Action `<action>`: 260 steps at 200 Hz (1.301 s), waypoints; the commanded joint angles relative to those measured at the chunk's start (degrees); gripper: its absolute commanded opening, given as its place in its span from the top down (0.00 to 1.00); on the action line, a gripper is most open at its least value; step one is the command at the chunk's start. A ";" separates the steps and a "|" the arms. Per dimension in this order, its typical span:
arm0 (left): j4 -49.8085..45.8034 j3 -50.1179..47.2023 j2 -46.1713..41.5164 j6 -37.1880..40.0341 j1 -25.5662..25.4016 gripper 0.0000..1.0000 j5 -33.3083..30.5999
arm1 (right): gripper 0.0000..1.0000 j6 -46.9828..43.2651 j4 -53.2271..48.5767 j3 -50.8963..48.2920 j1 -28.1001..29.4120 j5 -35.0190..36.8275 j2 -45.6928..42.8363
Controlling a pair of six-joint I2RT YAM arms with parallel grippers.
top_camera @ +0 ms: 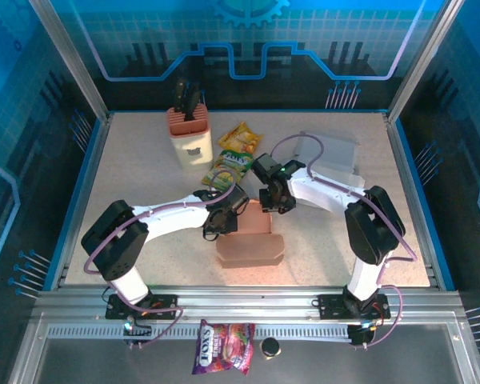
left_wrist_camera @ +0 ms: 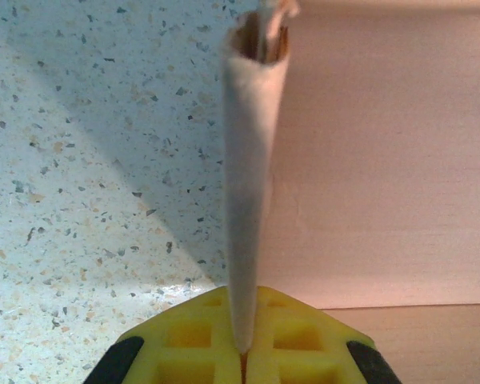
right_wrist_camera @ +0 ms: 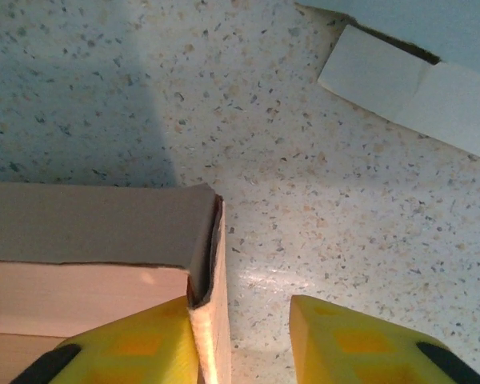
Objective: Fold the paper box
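Note:
The pink paper box [top_camera: 252,246] lies partly folded at the middle of the table, between my two grippers. My left gripper [top_camera: 222,214] is at its left side; in the left wrist view its yellow fingers [left_wrist_camera: 184,344] are shut on a thin upright folded flap [left_wrist_camera: 252,160], with the box's wall [left_wrist_camera: 384,160] just to the right. My right gripper [top_camera: 272,198] is at the box's far right corner. In the right wrist view this gripper [right_wrist_camera: 242,308] stands open, the box's corner wall [right_wrist_camera: 212,320] resting against its left finger [right_wrist_camera: 136,348], with a wide gap to the right finger [right_wrist_camera: 352,344].
A cream and pink knife block [top_camera: 190,132] and yellow snack packets [top_camera: 238,148] stand at the back. A grey-white carton [top_camera: 332,156] lies at the back right, and its flap [right_wrist_camera: 400,92] lies ahead of my right gripper. A candy bag [top_camera: 224,358] sits on the front rail.

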 commanded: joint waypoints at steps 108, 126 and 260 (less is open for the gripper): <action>-2.87 0.23 1.44 1.14 -0.09 1.00 0.29 | 0.92 3.05 -1.84 3.21 2.42 6.37 7.18; -2.91 0.27 1.36 1.22 -0.12 1.00 0.25 | 0.86 3.40 -2.16 3.07 2.58 6.68 7.61; -2.56 0.06 0.22 1.18 -0.07 1.00 0.38 | 1.00 4.11 -4.33 3.36 2.68 9.99 9.21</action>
